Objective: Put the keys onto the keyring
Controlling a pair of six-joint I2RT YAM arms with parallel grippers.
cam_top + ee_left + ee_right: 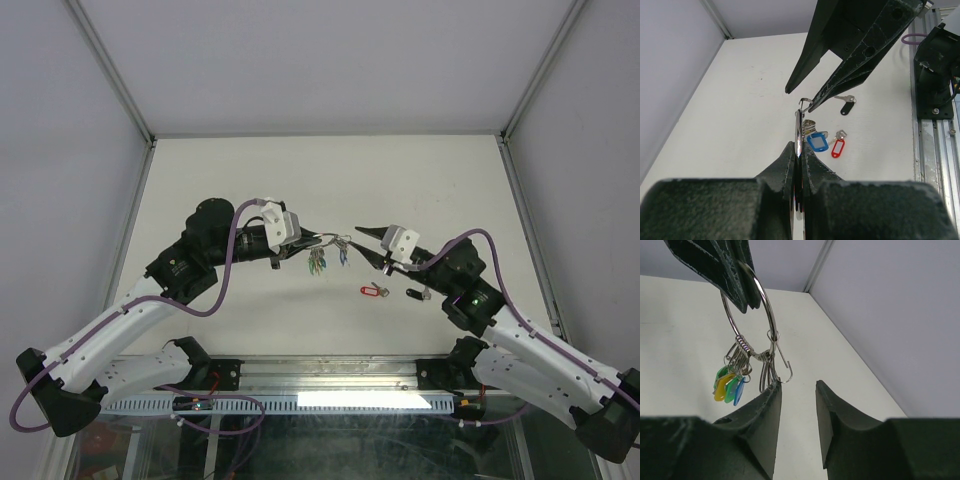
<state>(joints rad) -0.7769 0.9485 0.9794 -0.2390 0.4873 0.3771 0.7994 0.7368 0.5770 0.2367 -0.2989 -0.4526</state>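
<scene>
My left gripper (316, 240) (799, 150) is shut on the keyring (336, 241) (799, 125) (747, 315) and holds it above the table. The thin silver ring carries small keys with green, yellow and blue tags (729, 385), and its hooked wire end (785, 371) hangs free. My right gripper (358, 240) (797, 390) (800, 100) is open just right of the ring, with nothing between its fingers. Its left fingertip (771, 390) is at the wire loops under the ring. Two of the keys lie on the table: one with a red tag (375, 291) (838, 148), one with a black tag (415, 294) (846, 106).
White walls with metal corner posts (118, 80) close in the white table (250, 170) at the back and sides. A metal rail (330, 375) with the arm bases runs along the near edge.
</scene>
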